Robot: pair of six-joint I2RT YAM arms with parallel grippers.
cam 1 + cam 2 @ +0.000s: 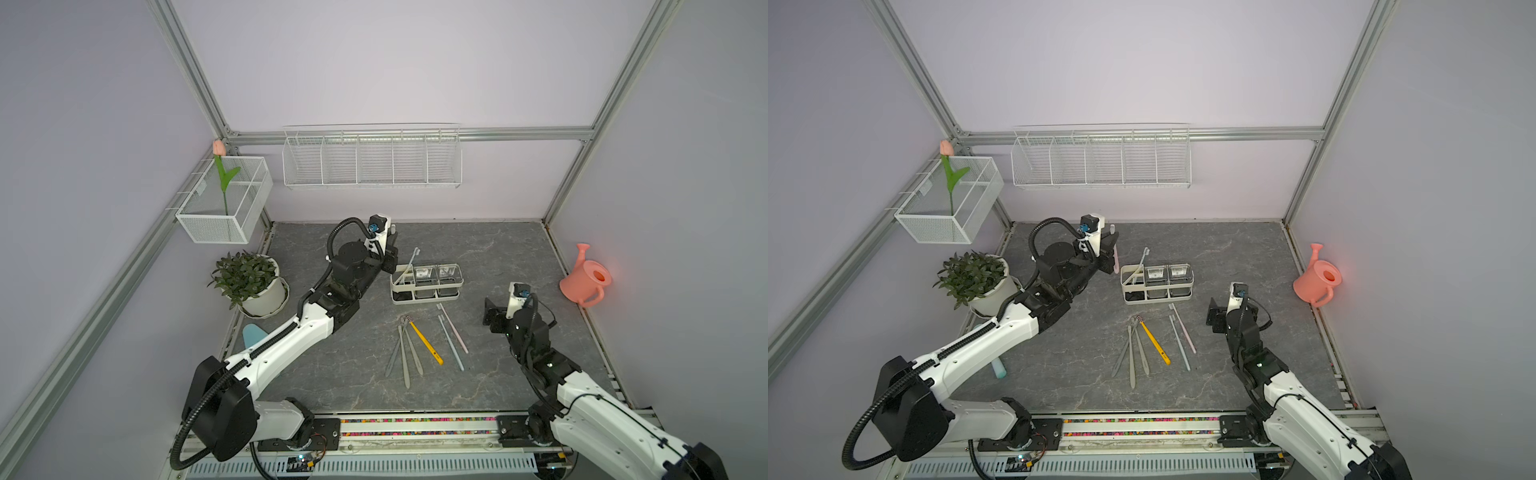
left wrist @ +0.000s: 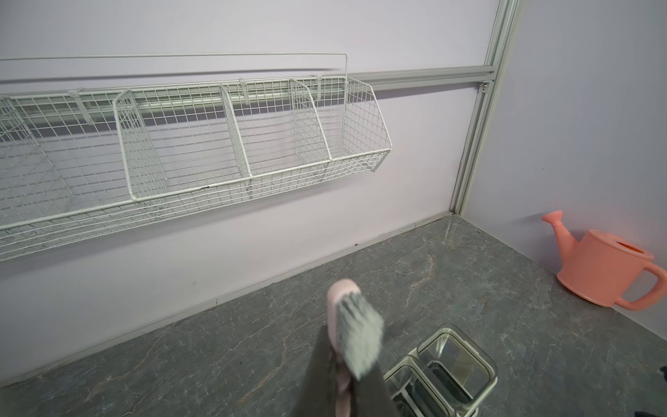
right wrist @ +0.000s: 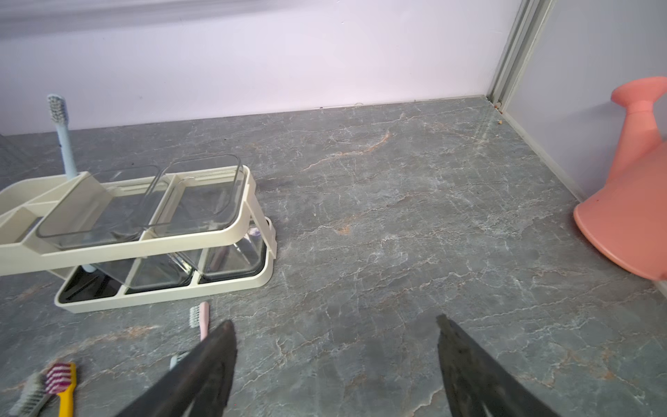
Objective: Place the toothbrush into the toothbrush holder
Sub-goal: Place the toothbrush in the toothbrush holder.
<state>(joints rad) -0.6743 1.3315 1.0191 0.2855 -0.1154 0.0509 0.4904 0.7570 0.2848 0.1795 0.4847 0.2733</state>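
One pink toothbrush (image 2: 341, 292) held beside the toothbrush holder (image 3: 144, 243).
Left gripper (image 2: 343, 364) is clamped on it (head poking past the fingers (image 2: 317, 382)), the holder just beside; right gripper (image 3: 335, 325) gapes over the table (image 3: 397, 216), holder near.

top views: high, looking down | wrist views: low, close, sharing toothbrush holder (image 3: 202, 241)

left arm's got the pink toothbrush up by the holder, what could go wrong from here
1. The left tool is shut on the thin pink toothbrush, seemingly beside the toothbrush holder rather than over it; the handle may catch the rim.
2. A blue toothbrush already leans in the end compartment; the incoming one could knock it.
3. Clear cups fill the other two compartments, so a misaimed drop could land there.
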